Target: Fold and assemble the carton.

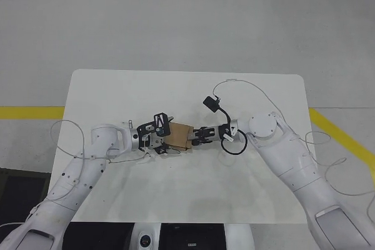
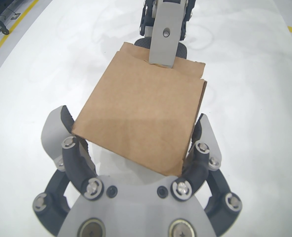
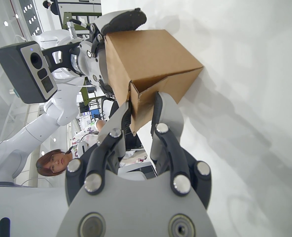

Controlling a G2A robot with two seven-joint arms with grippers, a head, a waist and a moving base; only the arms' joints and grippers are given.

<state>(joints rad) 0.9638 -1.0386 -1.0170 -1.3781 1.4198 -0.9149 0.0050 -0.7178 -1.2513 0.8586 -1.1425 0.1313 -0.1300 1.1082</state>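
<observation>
Left gripper (image 2: pixel 133 123) is closest to its wrist camera. It's spread wide across the near end of the carton (image 2: pixel 141 114), with a pad on each side wall, but it's fully open and not clamping the carton.

Right gripper (image 3: pixel 142 104) is at the opposite end, jaws narrow and pinching the end flap (image 3: pixel 146 92). One finger sits on top of the cardboard and the other underneath.

The carton is mid-table (image 1: pixel 175 87), directly between the two arms. The right wrist view shows its lower edge, but I can't tell if any weight rests on the surface there or if the grippers carry it all.

Step, my read: the body is already squared up into a box shape and the work in hand is closing the end on the right gripper's side. The seam at that corner gapes a bit, so the flap isn't seated yet.

Next move probably calls for:
- The left closes to a firm clamp and acts as the brace.
- The right swings the flap inward along its crease without dragging the whole box toward itself.
- The right will likely need to let go and push with a fingertip to tuck it home, since the pinch blocks full closure.

Risks are the flap buckling off-crease, or the box racking if the left grip slips.
</observation>
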